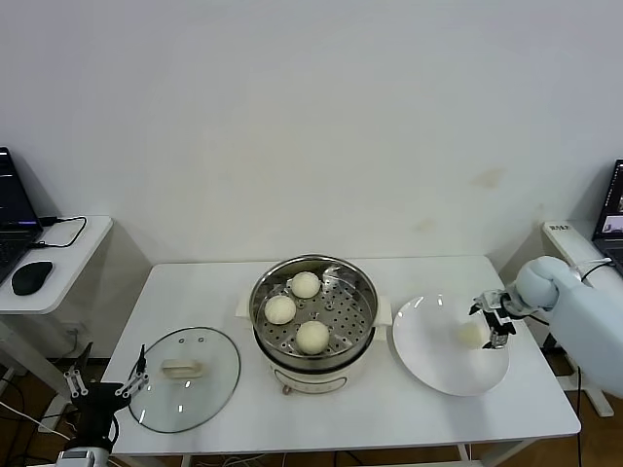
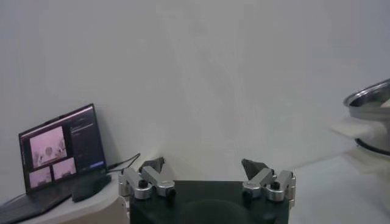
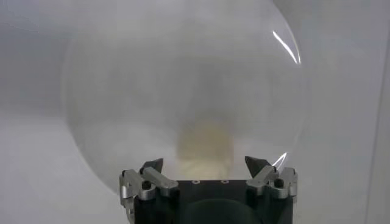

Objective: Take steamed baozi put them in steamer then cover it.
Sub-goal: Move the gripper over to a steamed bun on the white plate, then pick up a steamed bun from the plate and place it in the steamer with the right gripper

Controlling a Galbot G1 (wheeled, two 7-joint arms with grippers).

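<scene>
The steamer (image 1: 313, 313) stands at the table's middle with three baozi in its basket (image 1: 306, 284) (image 1: 280, 309) (image 1: 312, 337). A fourth baozi (image 1: 472, 334) lies on the white plate (image 1: 438, 360) to the right; it shows in the right wrist view (image 3: 205, 146). My right gripper (image 1: 494, 318) is open and hovers over the plate with that baozi between its spread fingers, apart from it. The glass cover (image 1: 185, 377) with its cream handle lies flat on the table at the left. My left gripper (image 1: 105, 381) is open and parked high off the table's front left corner.
A side table with a laptop (image 1: 12, 219), a mouse (image 1: 31, 277) and a cable stands at the far left. Another laptop (image 1: 613, 204) stands at the far right edge. The laptop also shows in the left wrist view (image 2: 61, 152).
</scene>
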